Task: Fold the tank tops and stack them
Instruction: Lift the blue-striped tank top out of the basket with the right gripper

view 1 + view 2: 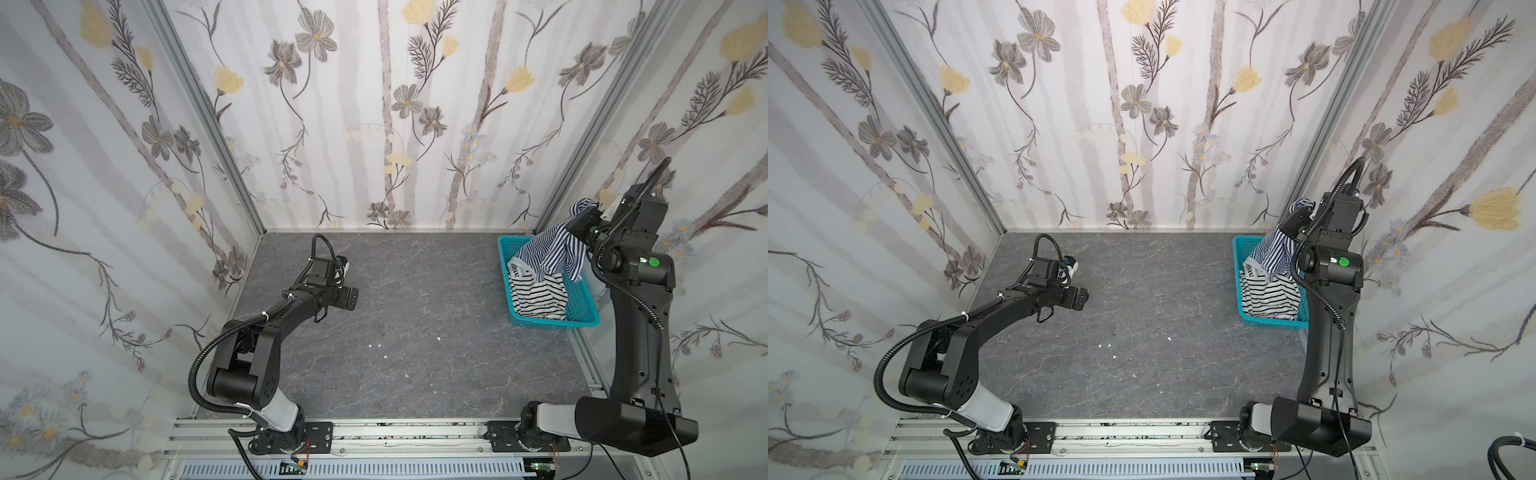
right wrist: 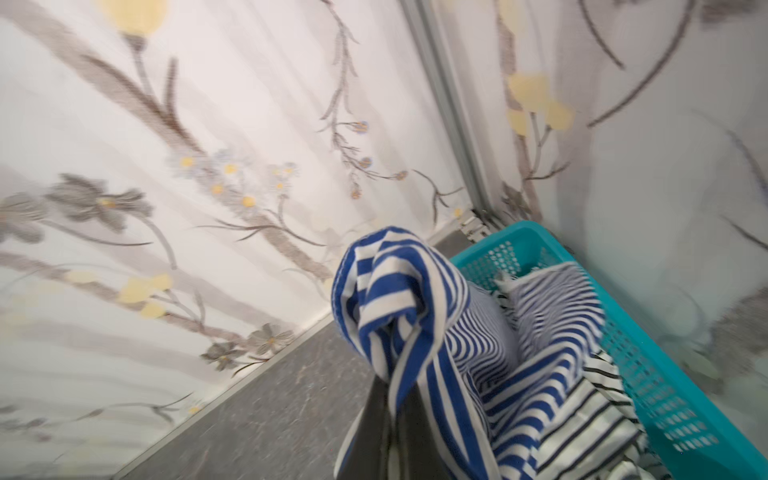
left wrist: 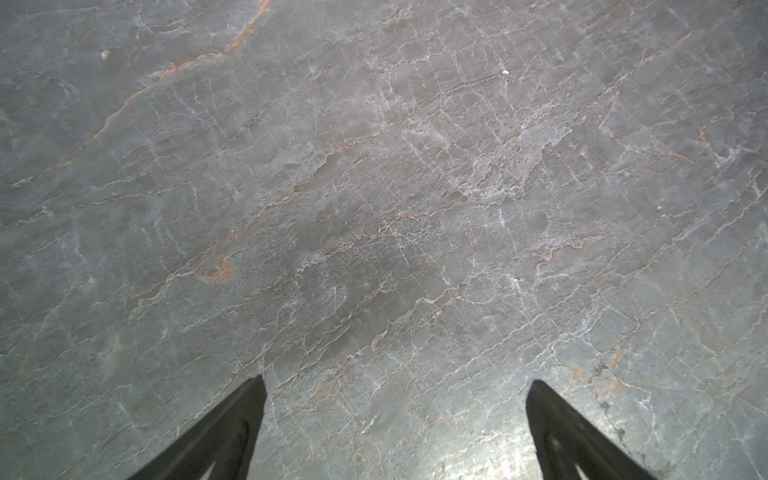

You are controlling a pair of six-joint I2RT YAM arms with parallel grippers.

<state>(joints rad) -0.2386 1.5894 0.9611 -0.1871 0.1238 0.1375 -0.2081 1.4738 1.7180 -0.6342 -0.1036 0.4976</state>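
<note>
Your right gripper (image 1: 588,217) pinches the navy-striped tank top (image 1: 548,249) to draw it clear of the turquoise basket (image 1: 581,300) in the table's (image 1: 415,316) far right corner — the black-striped tank top (image 1: 536,297) lies inside — while your left gripper (image 3: 397,380) hovers open, ready to help.

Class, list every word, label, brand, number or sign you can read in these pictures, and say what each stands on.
None can be read in any view.
Green sticker on the right arm: plain, no lettering.
Circuit board below the front rail: too small to read.
On the navy-striped tank top, black-striped tank top and basket: stripes and holes only.
</note>
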